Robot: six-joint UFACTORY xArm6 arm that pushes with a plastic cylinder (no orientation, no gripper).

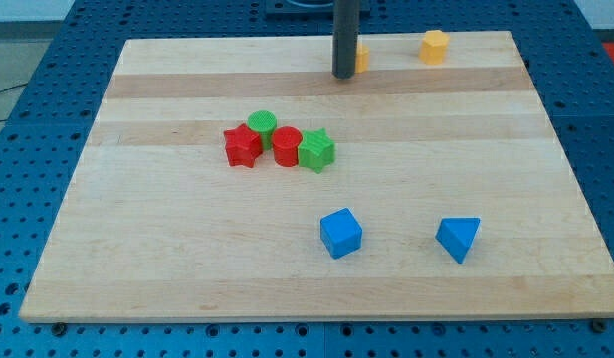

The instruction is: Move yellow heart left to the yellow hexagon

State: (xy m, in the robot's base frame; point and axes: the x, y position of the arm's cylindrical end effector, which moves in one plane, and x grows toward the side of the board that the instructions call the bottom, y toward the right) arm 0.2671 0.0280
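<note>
The yellow hexagon point(434, 46) sits near the view's top right of the wooden board point(167, 259). The yellow heart point(362, 57) lies to its left, mostly hidden behind my rod; only its right edge shows. My tip point(344, 76) rests on the board touching or just at the heart's left side, in front of it. The heart and hexagon are apart by a gap of about one and a half block widths.
A cluster of a red star point(242, 146), green cylinder point(262, 124), red cylinder point(287, 145) and green star point(316, 150) sits at the board's middle left. A blue cube point(340, 233) and a blue pyramid-like block point(458, 239) lie lower right.
</note>
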